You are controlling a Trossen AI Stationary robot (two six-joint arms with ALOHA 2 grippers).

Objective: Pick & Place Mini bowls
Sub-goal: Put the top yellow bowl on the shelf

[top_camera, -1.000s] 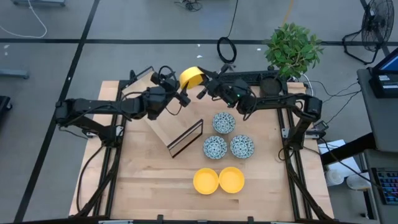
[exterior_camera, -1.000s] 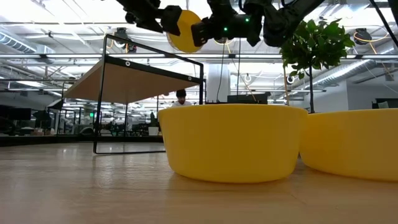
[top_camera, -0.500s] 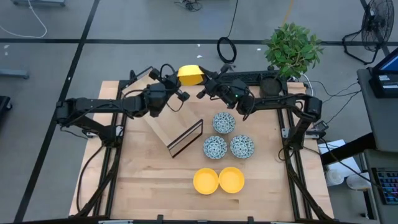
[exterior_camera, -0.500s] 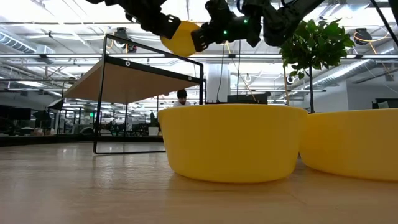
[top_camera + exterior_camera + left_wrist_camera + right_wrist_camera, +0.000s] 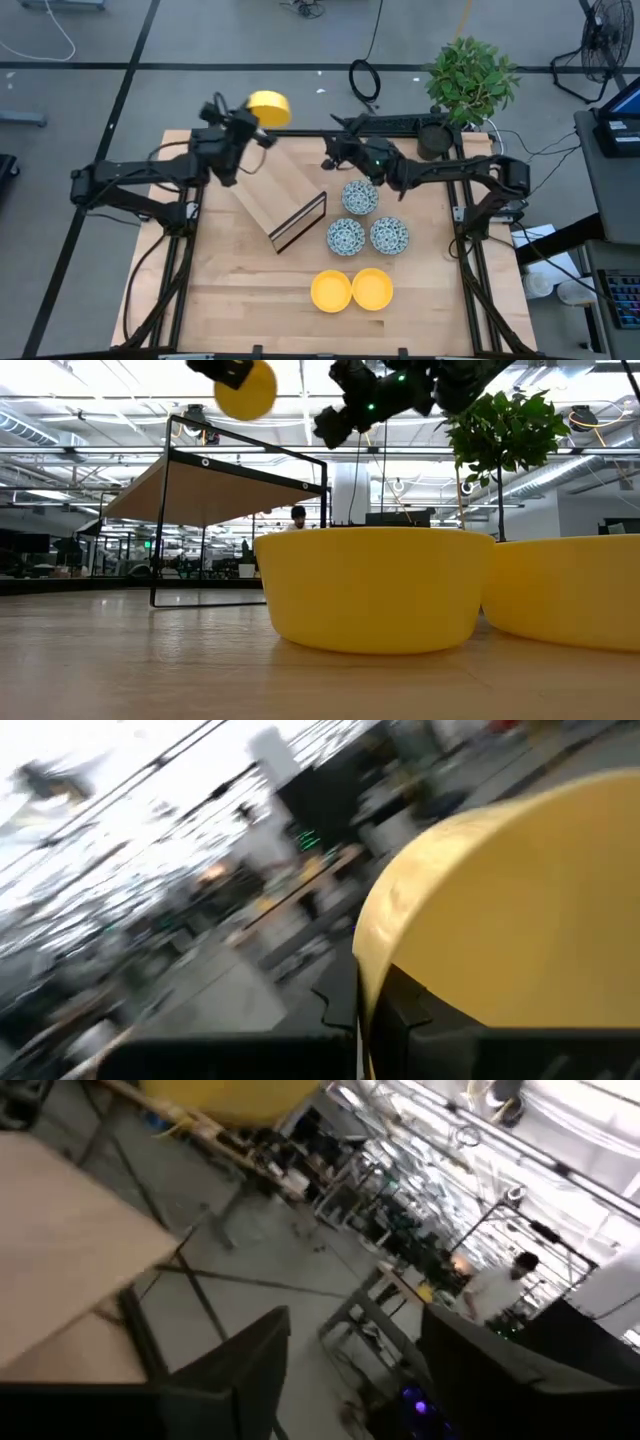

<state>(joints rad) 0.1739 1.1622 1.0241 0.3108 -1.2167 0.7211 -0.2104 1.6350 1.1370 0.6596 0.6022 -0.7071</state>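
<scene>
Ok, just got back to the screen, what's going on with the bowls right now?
The left gripper is shut on a yellow mini bowl, holding it in the air over the table's far edge, above the small wooden rack. The right gripper hangs open and empty nearby. Two more yellow bowls and three blue-patterned bowls sit on the table.

One camera looks straight down on the surface (image 5: 240,300); one sits low on it, beside a yellow bowl (image 5: 372,588).
</scene>
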